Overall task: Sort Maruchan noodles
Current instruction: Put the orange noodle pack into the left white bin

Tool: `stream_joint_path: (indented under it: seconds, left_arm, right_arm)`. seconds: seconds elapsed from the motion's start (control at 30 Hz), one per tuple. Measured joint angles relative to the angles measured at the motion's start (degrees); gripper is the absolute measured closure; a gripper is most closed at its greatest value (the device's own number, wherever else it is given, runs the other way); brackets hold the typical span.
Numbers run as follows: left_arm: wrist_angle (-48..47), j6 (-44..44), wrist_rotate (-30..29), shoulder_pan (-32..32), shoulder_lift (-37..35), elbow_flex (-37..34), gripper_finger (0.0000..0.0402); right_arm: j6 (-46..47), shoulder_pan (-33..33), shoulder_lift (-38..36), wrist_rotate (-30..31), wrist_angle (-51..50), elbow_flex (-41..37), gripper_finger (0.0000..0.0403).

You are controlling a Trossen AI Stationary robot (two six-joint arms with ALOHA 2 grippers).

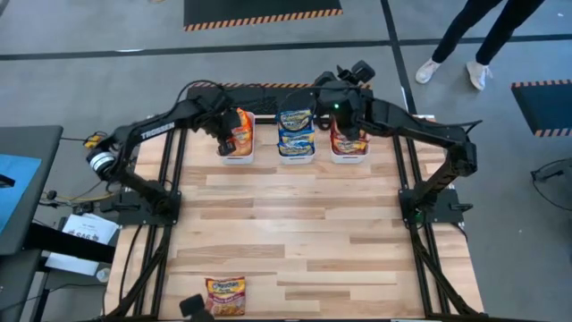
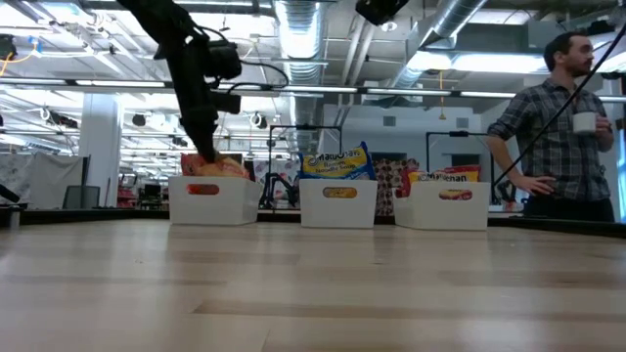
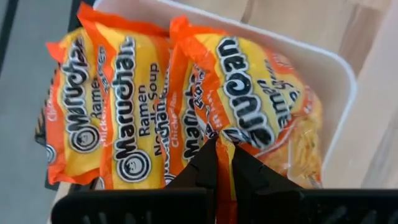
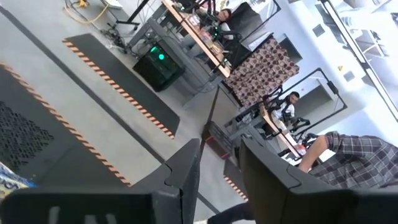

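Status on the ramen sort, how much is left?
Mostly done: three white bins hold sorted packets, orange, blue-and-yellow, dark red. In hand: the left gripper is shut on an orange packet's edge over the orange bin. The right gripper is open, empty, above the red bin. Left: one packet at the table's near edge.

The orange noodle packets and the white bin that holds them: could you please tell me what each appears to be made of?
The orange noodle packets look like thin glossy plastic film: the wrappers crinkle, catch highlights, and have crimped sealed edges. The white bin looks like smooth moulded plastic, probably matte or satin, judging by its rounded rim and even, unmarked wall.
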Motion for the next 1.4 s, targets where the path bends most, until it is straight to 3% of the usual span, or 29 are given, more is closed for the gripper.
stream_joint_path:
  seconds: [0.37, 0.6, 0.87, 1.13, 1.4]
  left_arm:
    - [-4.93, -2.38, -0.97, 0.16, 2.68, 0.0, 0.0387]
    - [-5.25, -3.06, 5.19, 0.02, 2.76, 0.0, 0.0384]
    - [-4.7, -3.06, 4.89, 0.57, 2.79, 0.0, 0.038]
    - [-4.57, -3.72, 4.37, 0.59, 2.79, 0.0, 0.0321]
    - [-7.12, -8.81, -1.32, 0.55, 2.79, 3.24, 0.0264]
  right_arm:
    - [0.02, -2.96, 0.04, -1.13, -2.76, -0.07, 0.0264]
    - [0.04, -4.49, 0.04, -1.13, -2.77, -0.07, 0.0264]
    - [0.49, -4.47, 0.07, -1.13, -2.76, -0.07, 0.0264]
    - [0.62, -4.47, 0.09, -2.9, -2.82, -0.07, 0.0264]
    - [0.61, -4.83, 0.09, -3.24, -3.05, -0.07, 0.0264]
